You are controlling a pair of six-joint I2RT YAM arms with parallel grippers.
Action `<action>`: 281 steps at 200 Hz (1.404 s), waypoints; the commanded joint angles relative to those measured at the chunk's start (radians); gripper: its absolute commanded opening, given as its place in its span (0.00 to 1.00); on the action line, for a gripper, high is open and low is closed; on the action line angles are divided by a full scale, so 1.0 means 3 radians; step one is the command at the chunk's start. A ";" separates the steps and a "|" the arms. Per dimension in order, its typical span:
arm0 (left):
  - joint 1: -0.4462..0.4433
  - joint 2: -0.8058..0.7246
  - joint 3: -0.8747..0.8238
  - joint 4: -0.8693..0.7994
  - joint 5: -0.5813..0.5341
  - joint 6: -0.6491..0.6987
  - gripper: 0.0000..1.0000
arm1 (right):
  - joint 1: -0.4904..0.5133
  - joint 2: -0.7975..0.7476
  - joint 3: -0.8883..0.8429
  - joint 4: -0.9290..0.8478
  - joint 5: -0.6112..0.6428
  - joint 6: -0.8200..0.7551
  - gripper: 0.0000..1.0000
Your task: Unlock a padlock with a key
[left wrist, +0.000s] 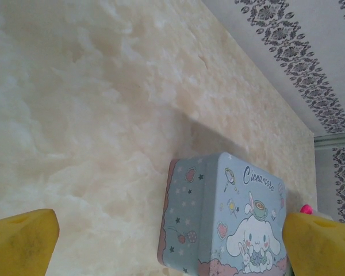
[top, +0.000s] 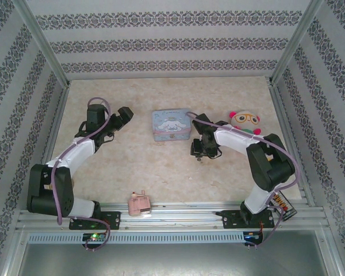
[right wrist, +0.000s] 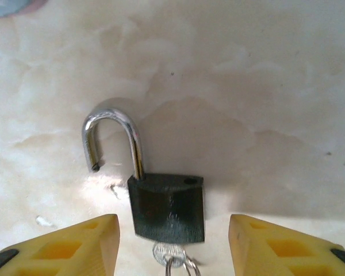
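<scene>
Right hand (right wrist: 172, 244) hangs low over the table (right wrist: 247, 86), partly open and holding nothing, its yellow fingers (right wrist: 86, 244) standing either side of the padlock (right wrist: 168, 207) with a gap on each side. That padlock lies flat on the table, right of centre and just near of the tin (top: 171, 125). Its dark body sits between the fingers and its shackle (right wrist: 112, 135) points away from the hand, open, with one leg out of the body and its hole bare. Its key (right wrist: 168, 253) sticks in the end of the body nearest the hand, a wire ring through its head. Left hand (top: 125, 115) is left of the tin, spread wide and empty. Right of the tin sits a plush toy (top: 245, 122), and a pink toy (top: 140, 204) lies at the near edge
</scene>
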 commanded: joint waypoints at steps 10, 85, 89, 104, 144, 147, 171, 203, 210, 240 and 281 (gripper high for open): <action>0.0105 -0.0229 -0.0026 -0.0181 -0.0121 0.0127 0.99 | -0.0012 -0.0422 0.0071 -0.0235 0.0220 -0.0062 0.55; 0.0200 -0.0822 -0.0149 -0.0530 -0.0677 0.0503 0.99 | -0.0187 -0.1426 -0.0139 -0.0310 0.0500 -0.0088 0.63; 0.0204 -0.0867 -0.0186 -0.0506 -0.0704 0.0515 0.99 | -0.0200 -0.1482 -0.0168 -0.0307 0.0533 -0.0097 0.64; 0.0204 -0.1028 -0.0327 -0.0422 -0.0818 0.0539 0.99 | -0.0270 -0.1701 -0.0316 -0.0243 0.0618 -0.0118 0.66; 0.0204 -0.1431 -0.0705 -0.0311 -0.1207 0.0619 0.99 | -0.0494 -0.2311 -0.0815 0.0134 0.0726 -0.0129 0.75; 0.0204 -0.1462 -0.0739 -0.0292 -0.1237 0.0631 0.99 | -0.0508 -0.2352 -0.0851 0.0174 0.0734 -0.0137 0.76; 0.0204 -0.1652 -0.1012 -0.0168 -0.1487 0.0713 0.99 | -0.0592 -0.2620 -0.1097 0.0487 0.0818 -0.0252 0.98; 0.0204 -0.1933 -0.1328 0.0106 -0.1651 0.0864 0.99 | -0.0663 -0.2778 -0.1246 0.0817 0.0972 -0.0415 0.98; 0.0204 -0.1983 -0.1362 0.0144 -0.1692 0.0899 0.99 | -0.0680 -0.2780 -0.1246 0.0862 0.1028 -0.0428 0.98; 0.0204 -0.2073 -0.1465 0.0330 -0.1831 0.1096 0.99 | -0.0833 -0.2735 -0.1261 0.1133 0.1033 -0.0525 0.98; 0.0228 -0.1876 -0.1548 0.0705 -0.1994 0.1522 0.99 | -0.1233 -0.2386 -0.1196 0.1371 0.0593 -0.0615 0.98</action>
